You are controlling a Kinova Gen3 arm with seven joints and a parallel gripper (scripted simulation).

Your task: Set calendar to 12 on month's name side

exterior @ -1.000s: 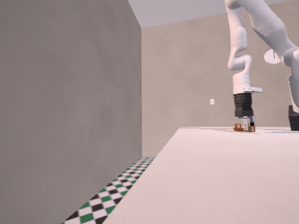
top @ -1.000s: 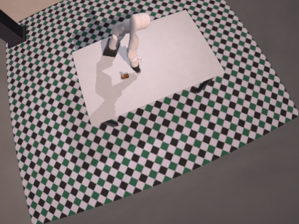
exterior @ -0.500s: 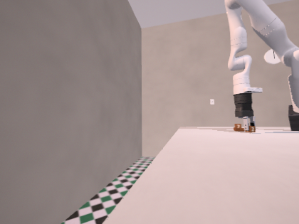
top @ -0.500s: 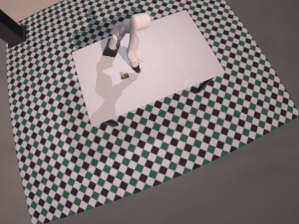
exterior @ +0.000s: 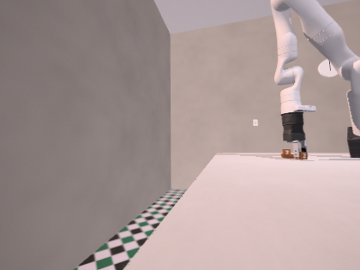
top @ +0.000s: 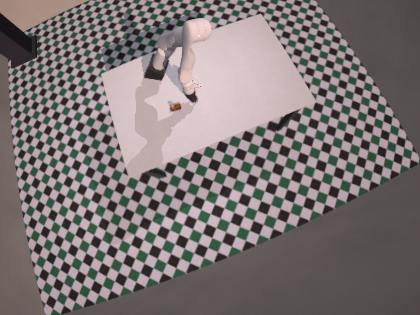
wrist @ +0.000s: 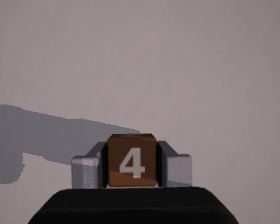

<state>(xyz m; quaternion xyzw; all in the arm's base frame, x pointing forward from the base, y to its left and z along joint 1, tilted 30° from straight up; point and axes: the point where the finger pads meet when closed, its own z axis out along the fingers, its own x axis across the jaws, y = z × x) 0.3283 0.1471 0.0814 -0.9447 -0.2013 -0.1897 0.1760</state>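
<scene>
The calendar tray [top: 177, 107] is a small orange-brown thing on the table. In the exterior view a cube [exterior: 286, 153] with a pale digit, perhaps 7, shows at the tray; its month's name is too small to read. My gripper [top: 194, 100] [exterior: 300, 152] [wrist: 132, 157] points down beside the tray, to its right in the top view. It is shut on a brown cube [exterior: 303, 155] [wrist: 132, 172], whose face toward the wrist camera shows a 4. Its side toward the exterior camera seems to show a 2. The held cube is low, at or just above the table; contact is unclear.
The white table [top: 240, 74] [exterior: 240, 205] carries the arm's dark base [top: 156, 69] at its back left in the top view. The arm's shadow [top: 150, 124] falls across the table's left part, around the tray.
</scene>
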